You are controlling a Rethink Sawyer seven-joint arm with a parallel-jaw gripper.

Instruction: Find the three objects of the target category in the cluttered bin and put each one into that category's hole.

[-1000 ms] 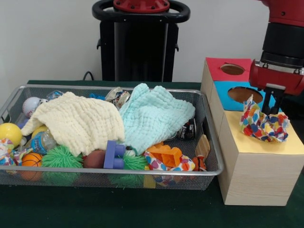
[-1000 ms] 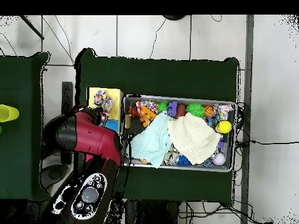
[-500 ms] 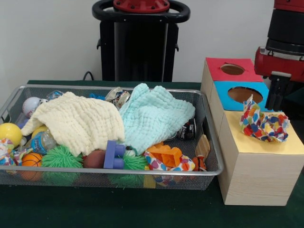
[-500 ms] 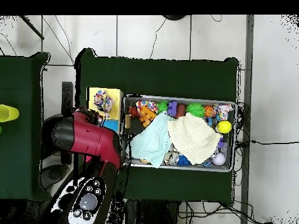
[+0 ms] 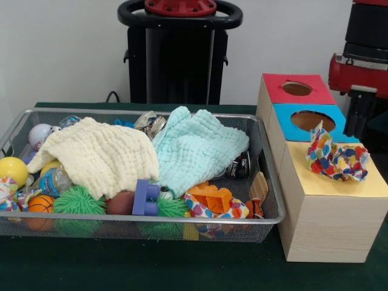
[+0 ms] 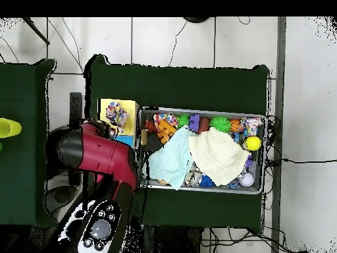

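A crumpled multicoloured cloth (image 5: 336,159) lies on the yellow top of the wooden sorting box (image 5: 327,212), in front of the blue section's round hole (image 5: 315,120) and the red section's hole (image 5: 296,88). My gripper (image 5: 357,132) hangs above and just behind the cloth, clear of it and holding nothing. In the overhead view the same cloth (image 6: 116,113) shows on the yellow panel, and the red arm (image 6: 99,155) covers the gripper. A second multicoloured cloth (image 5: 215,209) lies in the bin's front right corner.
The wire mesh bin (image 5: 18,124) holds a cream cloth (image 5: 97,154), a teal cloth (image 5: 197,148), an orange brick (image 5: 209,195), a purple block (image 5: 144,199), green spiky balls (image 5: 79,200), a yellow ball (image 5: 12,170) and other small toys. A black stand rises behind it.
The gripper has risen and drawn back to the right, away from the multicoloured cloth. The cloth stays on the yellow top.
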